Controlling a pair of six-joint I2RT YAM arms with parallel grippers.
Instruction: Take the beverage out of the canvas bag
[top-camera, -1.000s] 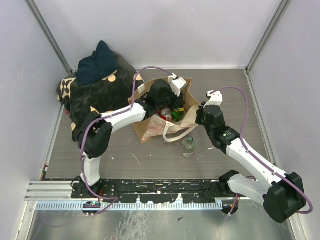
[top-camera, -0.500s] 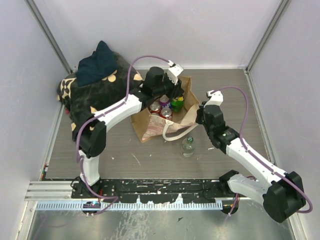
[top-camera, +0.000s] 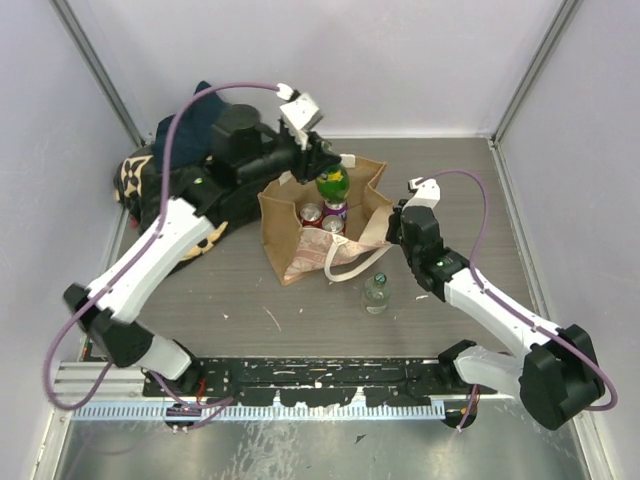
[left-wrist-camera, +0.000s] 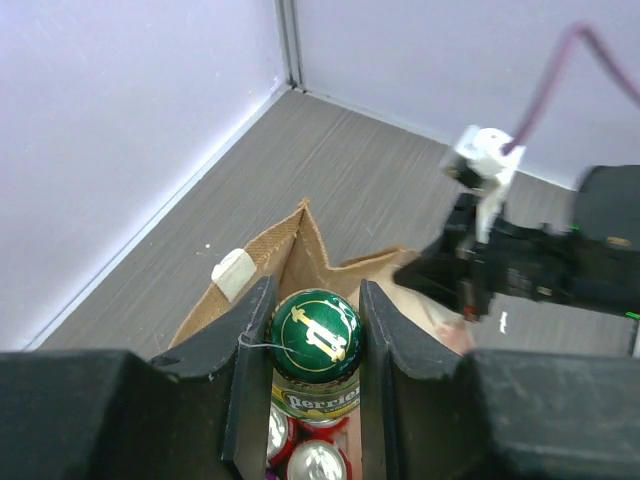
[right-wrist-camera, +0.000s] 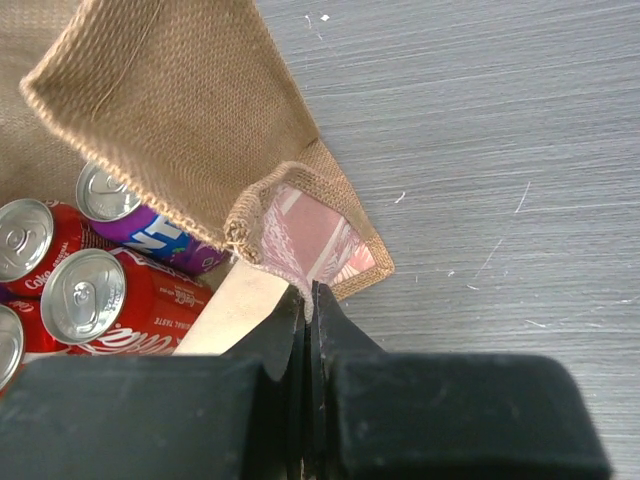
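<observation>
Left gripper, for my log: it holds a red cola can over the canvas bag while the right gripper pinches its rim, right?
No: the left gripper holds a green Perrier bottle, not a red can, over the canvas bag; the left wrist view shows it. The right gripper pinches the rim.

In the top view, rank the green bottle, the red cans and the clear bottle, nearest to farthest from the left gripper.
1. Green bottle, in the left gripper's jaws.
2. Red cans, inside the bag.
3. Clear bottle, on the table, near side of bag.
</observation>
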